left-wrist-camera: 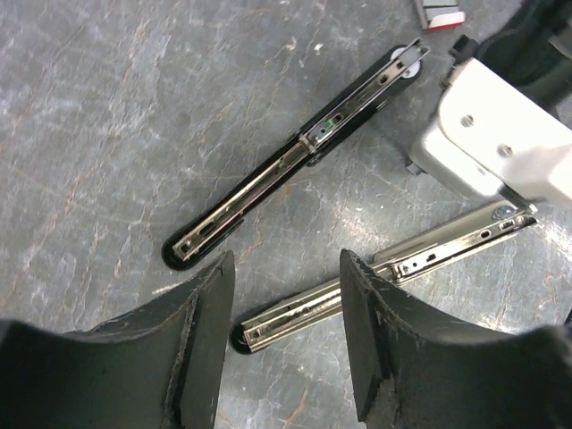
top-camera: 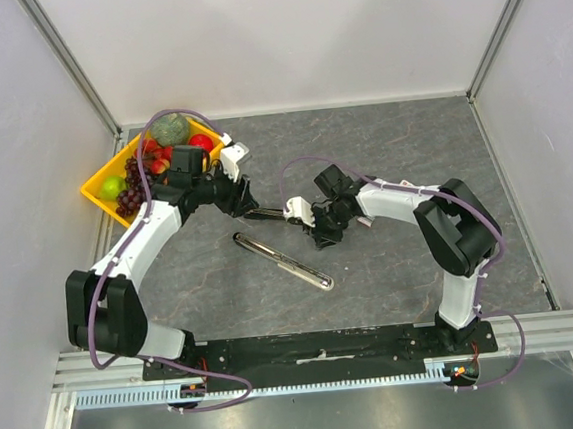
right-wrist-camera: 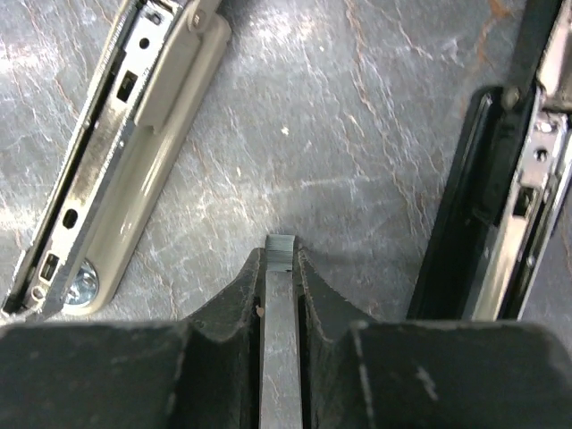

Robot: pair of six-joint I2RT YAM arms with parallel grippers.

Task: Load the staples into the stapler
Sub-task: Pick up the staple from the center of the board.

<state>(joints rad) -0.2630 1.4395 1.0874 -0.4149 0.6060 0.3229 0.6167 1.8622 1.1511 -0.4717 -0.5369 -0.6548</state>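
Observation:
Two staplers, one black and one beige-grey, lie opened out on the grey table. The black one with its metal staple channel shows in the left wrist view and at the right of the right wrist view. The beige-grey one also shows in both wrist views. My right gripper is shut on a thin grey strip of staples, held just above the table between the two staplers. My left gripper is open and empty, hovering over the near end of the beige-grey stapler. The white-and-red staple box peeks in at the top edge.
A yellow tray of fruit stands at the back left, behind my left arm. The two grippers are close together mid-table. White walls enclose the table on three sides.

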